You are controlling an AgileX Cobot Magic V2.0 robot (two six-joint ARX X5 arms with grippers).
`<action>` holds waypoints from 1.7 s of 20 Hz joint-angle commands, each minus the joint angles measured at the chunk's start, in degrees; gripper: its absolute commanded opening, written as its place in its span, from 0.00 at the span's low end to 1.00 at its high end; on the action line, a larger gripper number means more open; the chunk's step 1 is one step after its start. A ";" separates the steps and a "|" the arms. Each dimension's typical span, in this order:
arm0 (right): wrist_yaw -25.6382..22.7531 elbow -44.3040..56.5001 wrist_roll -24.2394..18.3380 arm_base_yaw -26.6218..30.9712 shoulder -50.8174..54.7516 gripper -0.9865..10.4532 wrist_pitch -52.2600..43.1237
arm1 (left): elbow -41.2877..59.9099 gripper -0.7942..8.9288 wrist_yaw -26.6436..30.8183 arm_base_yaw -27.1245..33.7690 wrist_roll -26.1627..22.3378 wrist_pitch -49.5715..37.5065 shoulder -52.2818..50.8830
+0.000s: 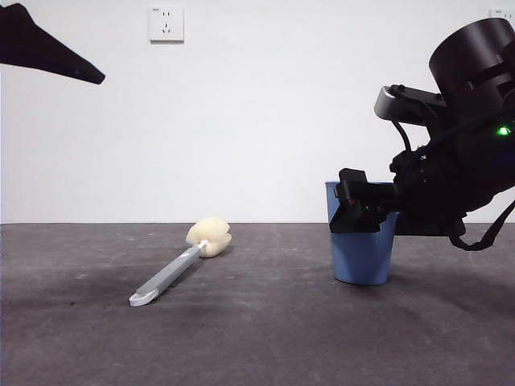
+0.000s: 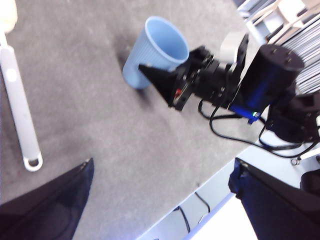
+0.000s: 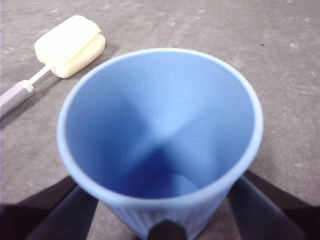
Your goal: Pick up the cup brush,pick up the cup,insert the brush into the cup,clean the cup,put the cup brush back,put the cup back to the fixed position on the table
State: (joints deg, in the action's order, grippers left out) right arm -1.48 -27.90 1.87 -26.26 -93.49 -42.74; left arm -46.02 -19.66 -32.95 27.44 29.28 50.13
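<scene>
A black tip of the left gripper (image 1: 56, 48) is seen at the upper left of the front view, well above the table (image 1: 257, 338); in its wrist view its jaws are spread wide apart, with nothing held. The cup brush (image 1: 181, 265) is laid flat on the table, its cream-yellow sponge head (image 1: 209, 237) pointed away and its white looped tip (image 1: 143, 299) nearest the camera. Well apart from it, to the right, the blue cup (image 1: 362, 253) is stood upright on the table. The right gripper (image 1: 366, 207) is placed around the cup's upper part, one jaw on each side; whether the cup is actually squeezed cannot be told.
</scene>
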 commanded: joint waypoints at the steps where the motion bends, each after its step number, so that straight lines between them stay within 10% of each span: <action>1: -0.04 0.33 0.17 -0.17 -0.57 0.52 0.39 | 0.55 0.56 0.11 -0.11 -1.81 0.46 0.02; 11: -0.07 0.33 0.15 -0.17 8.55 0.59 8.33 | 0.57 0.56 0.11 -0.11 -2.01 1.64 0.02; 17: 0.35 0.31 3.89 -1.77 27.02 0.58 36.98 | 0.57 0.56 0.04 -0.09 -5.11 4.09 0.02; 24: 11.76 -3.67 15.89 -5.77 51.60 0.57 68.87 | 0.57 0.56 0.07 -0.07 -13.51 8.87 0.02; 26: 12.37 -6.78 18.05 -6.51 55.54 0.45 73.18 | 0.57 0.54 0.04 -0.07 -14.19 8.96 0.02; 30: 13.53 -11.41 19.47 -6.88 59.04 0.07 75.78 | 0.57 0.06 0.04 -0.07 -14.16 8.94 0.02; 34: 13.05 -11.61 19.50 -6.86 59.39 0.08 77.70 | 0.55 0.07 0.09 -0.07 -14.19 8.90 0.02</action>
State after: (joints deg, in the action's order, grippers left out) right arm 11.84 -39.64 20.82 -33.01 -34.00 34.94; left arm -46.02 -19.68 -32.95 14.09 38.22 50.13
